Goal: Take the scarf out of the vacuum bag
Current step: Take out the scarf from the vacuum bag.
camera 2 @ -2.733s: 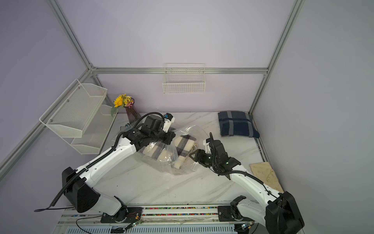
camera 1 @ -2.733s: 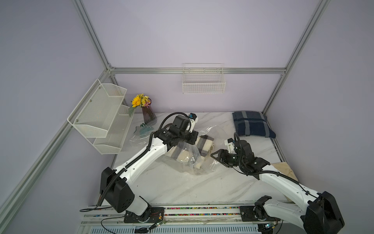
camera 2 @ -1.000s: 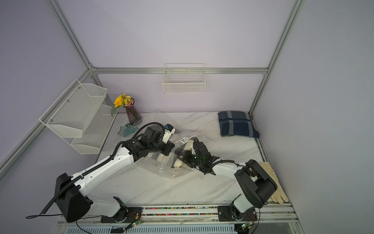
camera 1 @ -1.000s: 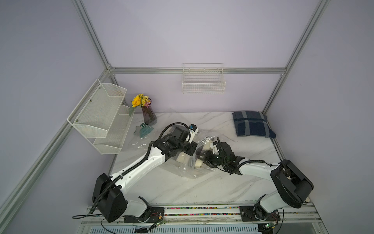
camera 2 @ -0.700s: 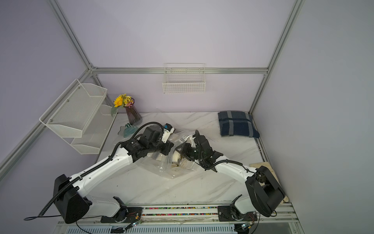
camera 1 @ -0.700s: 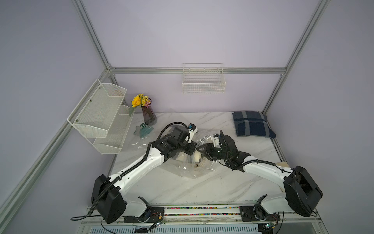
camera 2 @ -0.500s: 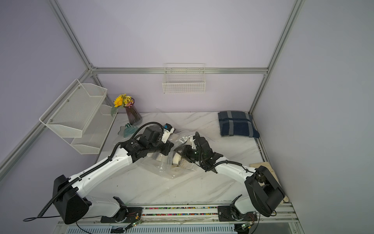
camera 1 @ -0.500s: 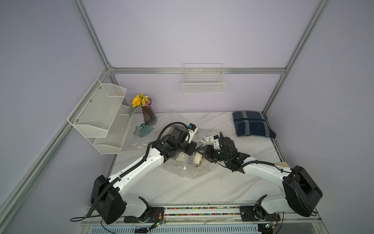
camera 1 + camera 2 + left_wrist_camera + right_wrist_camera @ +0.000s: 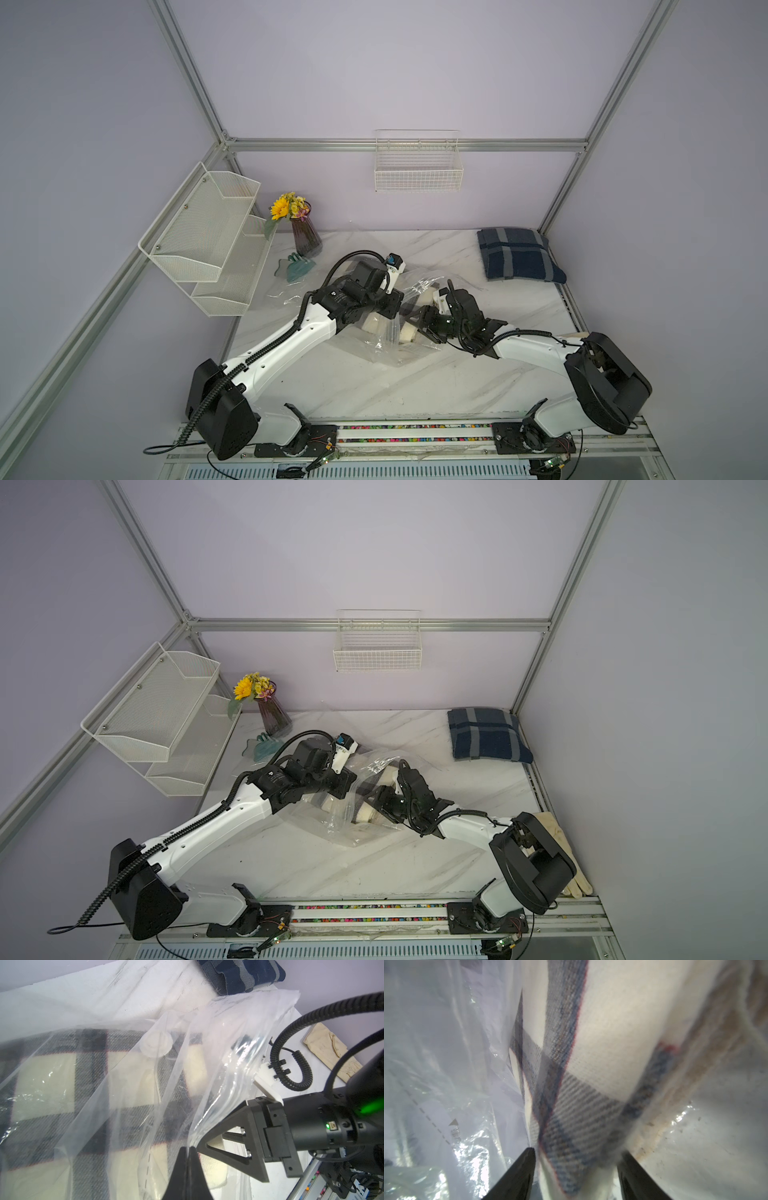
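In both top views the vacuum bag (image 9: 417,286) is seen mid-table (image 9: 374,386), its mouth turned to the right. The scarf (image 9: 406,332) lies inside it, just left of the right gripper (image 9: 417,325), which is thrust in from the right; the left gripper (image 9: 391,308) is set over the bag's upper film.

In the left wrist view the left gripper (image 9: 189,1151) is shown pinched shut on a pleat of the bag film (image 9: 209,1076), by which the mouth is held up. The valve cap (image 9: 155,1044) rides above the plaid scarf (image 9: 52,1076).

In the right wrist view the scarf (image 9: 602,1039) is seen running straight ahead from the right gripper (image 9: 577,1152), its long axis in line with the reach. The jaws stand parted astride its near end, and no firm pinch is shown. The right arm is judged the nearer, so a close and a rightward draw are called for.
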Robot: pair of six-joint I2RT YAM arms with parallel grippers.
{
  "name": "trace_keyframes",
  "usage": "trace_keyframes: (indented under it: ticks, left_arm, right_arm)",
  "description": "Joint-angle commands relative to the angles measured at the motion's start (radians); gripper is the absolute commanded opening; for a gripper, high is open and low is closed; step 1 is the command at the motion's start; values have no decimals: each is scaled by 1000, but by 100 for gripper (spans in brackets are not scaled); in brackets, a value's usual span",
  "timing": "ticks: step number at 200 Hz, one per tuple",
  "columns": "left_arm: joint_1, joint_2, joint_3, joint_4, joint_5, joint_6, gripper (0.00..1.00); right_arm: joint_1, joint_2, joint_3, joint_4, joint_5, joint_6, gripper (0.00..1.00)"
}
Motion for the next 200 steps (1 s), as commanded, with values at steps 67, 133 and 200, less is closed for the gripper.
trace_keyframes:
  ticks: [67,133,200]
  left_arm:
    - [-3,-36,19,1,-19,5,0]
    - [-2,-17,58,-17,-49,6,0]
    - [13,35,129,-47,-148,-33,0]
  right_arm:
    - [5,-8,97,-27,-5,-45,27]
    - [5,-39,192,-91,-16,-61,8]
    - [-8,-69,279,-228,-27,-149,5]
